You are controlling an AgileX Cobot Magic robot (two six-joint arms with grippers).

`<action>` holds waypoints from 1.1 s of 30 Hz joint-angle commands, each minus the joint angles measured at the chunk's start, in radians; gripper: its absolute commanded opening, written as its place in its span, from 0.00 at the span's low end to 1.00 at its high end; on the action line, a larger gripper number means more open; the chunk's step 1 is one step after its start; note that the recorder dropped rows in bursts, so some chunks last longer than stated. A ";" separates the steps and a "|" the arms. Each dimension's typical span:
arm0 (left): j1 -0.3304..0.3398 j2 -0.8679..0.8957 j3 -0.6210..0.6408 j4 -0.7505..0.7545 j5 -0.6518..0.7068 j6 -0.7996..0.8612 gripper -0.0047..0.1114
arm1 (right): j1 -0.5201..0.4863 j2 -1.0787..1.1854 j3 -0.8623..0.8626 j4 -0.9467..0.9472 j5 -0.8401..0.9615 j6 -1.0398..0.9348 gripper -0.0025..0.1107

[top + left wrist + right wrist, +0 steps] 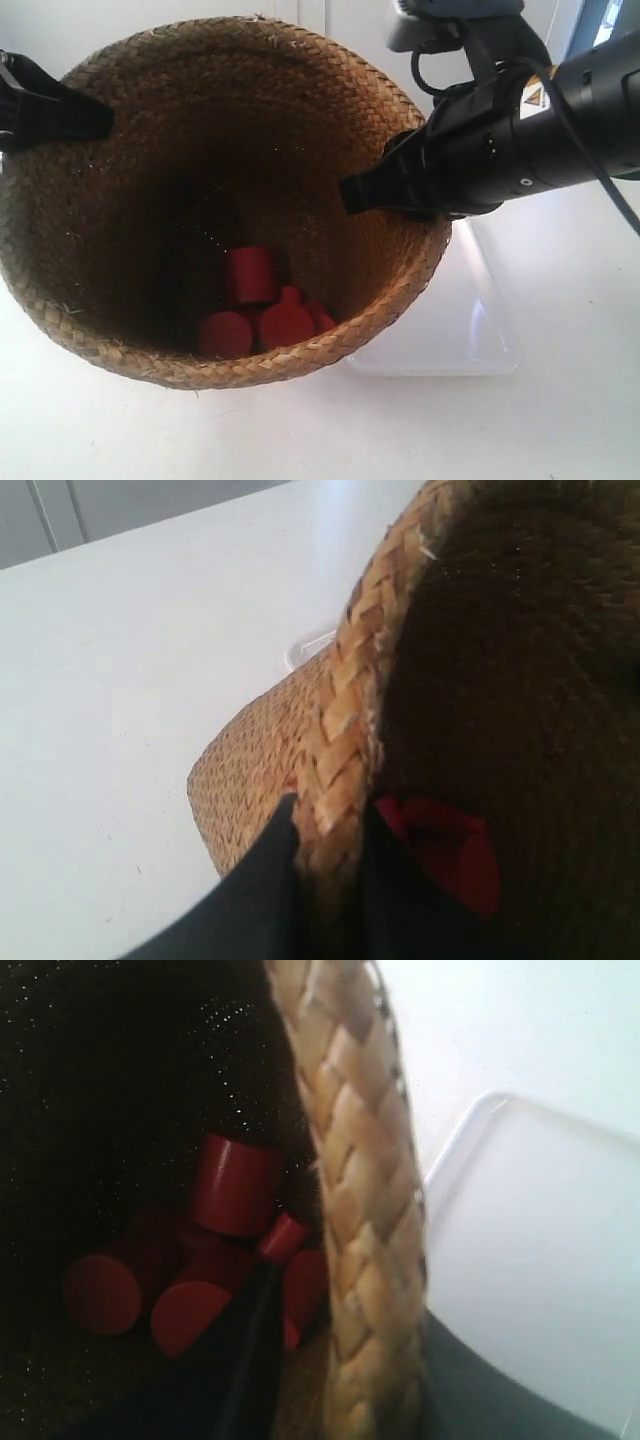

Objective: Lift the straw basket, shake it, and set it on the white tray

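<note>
- Braided straw fills the foreground: the straw basket (130, 210) takes up most of the exterior view, its round mouth tipped toward the camera.
- Left gripper (330, 825) is clamped on the basket's rim, one dark finger against the outer wall and one inside.
- Right gripper (355, 1330) grips the opposite side of the rim in the same way, the braid pinched between its fingers.
- Holding the rim at two facing points likely keeps the wide, handleless basket level and steady enough to shake.
- Red cylinders (250, 285) lie heaped at the bottom of the basket, some on their sides; they would roll when it is shaken.
- White tray (470, 330) rests on the white table (560, 420), beside and partly under the basket at the exterior view's right; the right wrist view shows it just past the rim.
- By its tilt the basket seems lifted, not yet set down, though the frames do not show whether its base is clear of the table.
- Nothing visible lies on the exposed part of the tray; the basket hides the rest.
- Because the basket is wider than the tray, centring its base could be awkward.
</note>
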 commanded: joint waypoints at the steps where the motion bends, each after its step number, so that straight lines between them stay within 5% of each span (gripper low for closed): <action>1: 0.001 0.025 -0.010 -0.017 -0.006 0.008 0.04 | -0.001 0.021 0.001 -0.029 -0.004 -0.008 0.02; 14: 0.001 0.060 -0.011 -0.015 0.006 0.015 0.04 | -0.001 0.071 -0.011 -0.034 -0.024 0.009 0.02; 23: -0.001 -0.119 -0.249 -0.132 0.128 0.041 0.04 | 0.003 -0.252 -0.196 -0.014 0.030 0.003 0.02; 25: -0.013 -0.102 -0.125 -0.094 0.060 0.135 0.04 | 0.007 -0.226 -0.048 -0.046 -0.097 0.000 0.02; 28: 0.015 -0.018 0.027 -0.081 0.031 -0.052 0.04 | -0.024 -0.081 0.046 -0.057 -0.001 0.080 0.02; 33: -0.002 -0.051 0.009 -0.172 0.004 0.058 0.04 | -0.010 -0.103 -0.007 -0.042 0.000 0.006 0.02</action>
